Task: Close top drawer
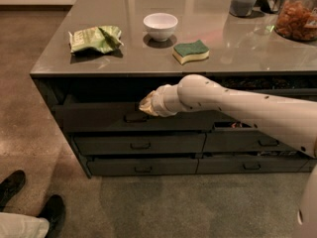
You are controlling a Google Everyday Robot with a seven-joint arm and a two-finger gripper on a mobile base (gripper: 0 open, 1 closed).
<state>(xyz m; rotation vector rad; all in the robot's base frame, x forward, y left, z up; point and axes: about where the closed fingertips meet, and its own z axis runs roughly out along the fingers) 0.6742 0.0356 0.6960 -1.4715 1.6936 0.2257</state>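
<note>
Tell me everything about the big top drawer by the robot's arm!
The top drawer is wide and matte dark grey, with a tall flat front and one small dark loop handle in the middle. It sits under the countertop, pulled out a little. The pincer is at its front, just above the handle.
</note>
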